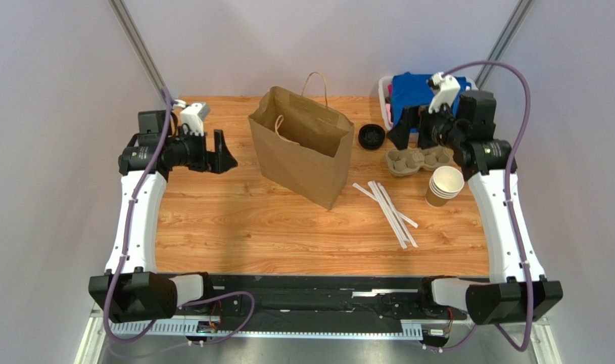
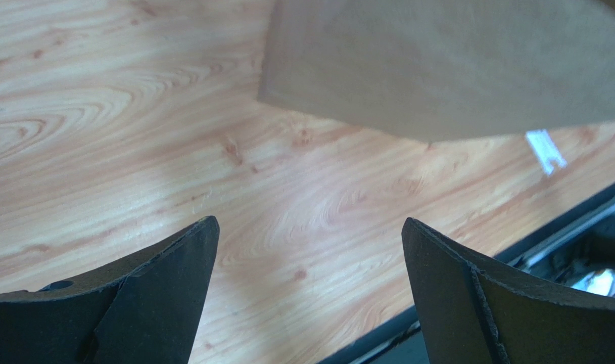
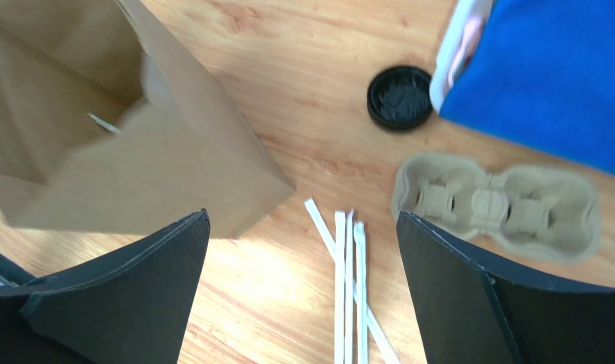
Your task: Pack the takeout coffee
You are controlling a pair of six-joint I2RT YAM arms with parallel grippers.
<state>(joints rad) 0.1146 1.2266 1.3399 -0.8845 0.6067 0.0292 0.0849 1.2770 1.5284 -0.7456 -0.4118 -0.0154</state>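
Observation:
The takeout coffee does not show in any view. A brown paper bag (image 1: pixel 303 148) with twine handles stands open at mid-table. It shows from above in the right wrist view (image 3: pixel 136 152), with no cup visible in the part of its inside that I see. My left gripper (image 1: pixel 225 154) hovers left of the bag, open and empty (image 2: pixel 309 224), with the bag's side (image 2: pixel 439 61) ahead of it. My right gripper (image 1: pixel 400 135) hangs right of the bag, open and empty (image 3: pixel 303 216), beyond the paper-wrapped straws (image 3: pixel 348 280).
A loose black lid (image 1: pixel 372 136) (image 3: pixel 400 97) lies right of the bag. Beside it sit a pulp cup carrier (image 1: pixel 418 159) (image 3: pixel 496 205), a stack of unlidded cups (image 1: pixel 445 186) and the straws (image 1: pixel 390 208). A blue cloth (image 1: pixel 409 89) fills a white bin at the back right.

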